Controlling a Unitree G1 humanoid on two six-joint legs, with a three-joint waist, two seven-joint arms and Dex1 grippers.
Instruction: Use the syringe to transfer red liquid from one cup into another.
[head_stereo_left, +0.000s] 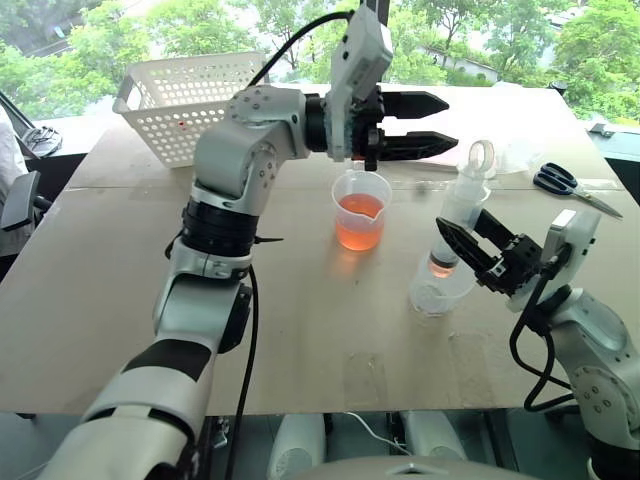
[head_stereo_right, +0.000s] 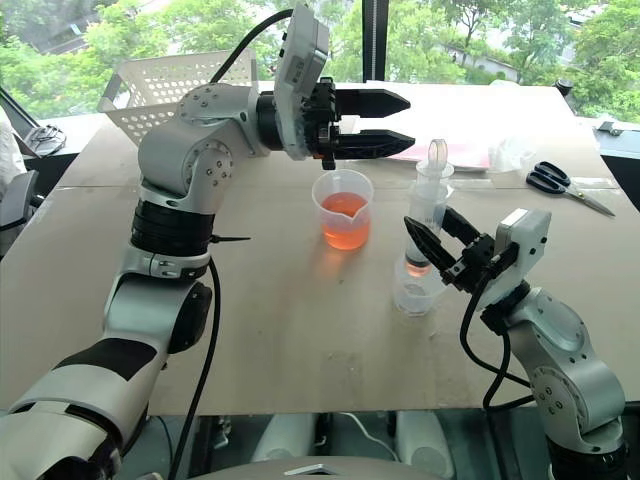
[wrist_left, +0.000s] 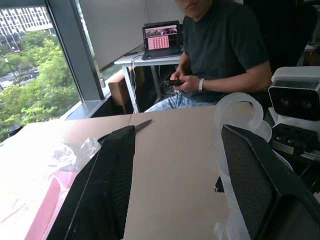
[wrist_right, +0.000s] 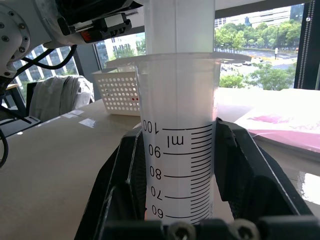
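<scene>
At the far left corner of the brown table (head_stereo_left: 120, 330) stands a white perforated basket (head_stereo_left: 185, 100), close to the table's back edge. To its right, the left gripper (head_stereo_left: 425, 123) hangs level above the table, pointing to the right, its two black fingers parted with nothing between them. Just below and beside it stands the larger beaker (head_stereo_left: 361, 208), upright near the table's middle and holding the red liquid (head_stereo_left: 359, 222) to about half its height; bare tabletop lies all around it. Further right, the syringe (head_stereo_left: 458, 215) stands nearly upright, tilted slightly, with its nozzle end down inside the smaller cup (head_stereo_left: 437, 289) and its white ring-ended plunger (head_stereo_left: 481, 157) at the top, close to the left fingertips. The right gripper (head_stereo_left: 462, 238) clamps the syringe's graduated barrel from the right side. Beyond, near the table's right edge, lie black-handled scissors (head_stereo_left: 566, 185), and crumpled clear plastic (head_stereo_left: 515, 155) lies by the back edge. The near table edge is open.
</scene>
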